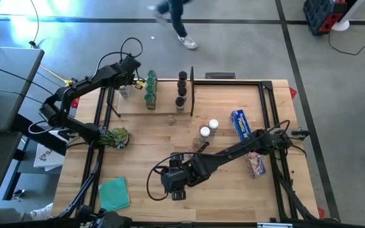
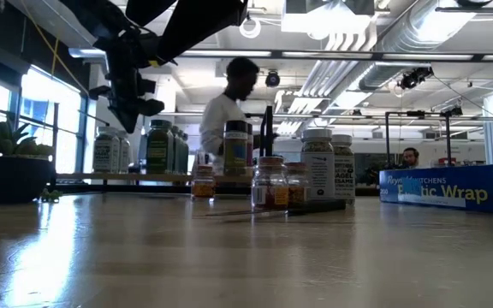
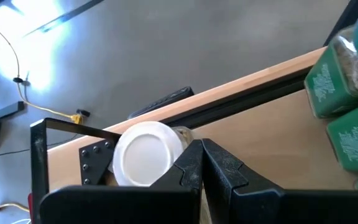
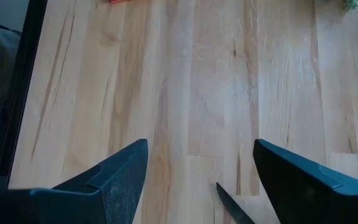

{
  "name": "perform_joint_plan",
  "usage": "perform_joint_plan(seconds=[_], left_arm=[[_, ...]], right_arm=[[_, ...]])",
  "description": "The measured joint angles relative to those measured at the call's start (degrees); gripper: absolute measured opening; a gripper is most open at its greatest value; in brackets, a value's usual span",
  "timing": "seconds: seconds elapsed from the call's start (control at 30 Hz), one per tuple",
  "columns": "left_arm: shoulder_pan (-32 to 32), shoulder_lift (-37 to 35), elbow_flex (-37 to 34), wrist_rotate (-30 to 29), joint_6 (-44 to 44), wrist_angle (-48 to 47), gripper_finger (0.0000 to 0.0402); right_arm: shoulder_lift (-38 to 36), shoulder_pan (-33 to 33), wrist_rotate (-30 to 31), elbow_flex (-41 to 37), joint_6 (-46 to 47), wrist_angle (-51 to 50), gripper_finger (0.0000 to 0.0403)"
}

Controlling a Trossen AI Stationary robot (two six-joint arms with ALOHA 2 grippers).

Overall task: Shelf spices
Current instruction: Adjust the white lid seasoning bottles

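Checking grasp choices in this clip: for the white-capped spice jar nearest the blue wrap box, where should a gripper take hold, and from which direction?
Best from straight above, fingers closing across the round sides just under the cap. That white-capped jar stands upright, and its twin sits close on one side with the wrap box on the other, so a sideways approach looks crowded. The open right gripper hangs nearer than the left gripper, shut at the shelf.

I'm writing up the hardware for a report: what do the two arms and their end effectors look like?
Both arms are dark, nearly black, built of jointed segments with black cables looping off them. The left arm has a small yellow part near its wrist. The left end effector has two angular black fingers. The right arm ends in the right end effector, whose fingers are broad, matte black wedges.
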Motion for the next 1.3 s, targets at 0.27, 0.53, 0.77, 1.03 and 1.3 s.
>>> perform_joint_plan(seconds=[0.27,0.53,0.77,1.03,1.3], left_arm=[[1.1,0.0,0.0,0.1,0.4,0.9,0.0000],[1.1,0.0,0.0,0.3,1.3,3.1,0.0000],[1.2,-2.6,-0.1,0.3,1.8,4.2,0.0000],[5.3,-5.0,-0.1,-1.5,2.3,0.2,0.0000],[5.7,-5.0,-0.5,-0.6,1.9,-0.4,0.0000]], right_arm=[[0.0,0.0,0.0,0.0,0.0,0.0,0.0286],[0.0,0.0,0.0,0.0,0.0,0.0,0.0286],[0.0,0.0,0.0,0.0,-0.1,0.0,0.0286],[0.0,0.0,0.0,0.0,0.0,0.0,0.0286],[0.0,0.0,0.0,0.0,-0.1,0.0,0.0286]])
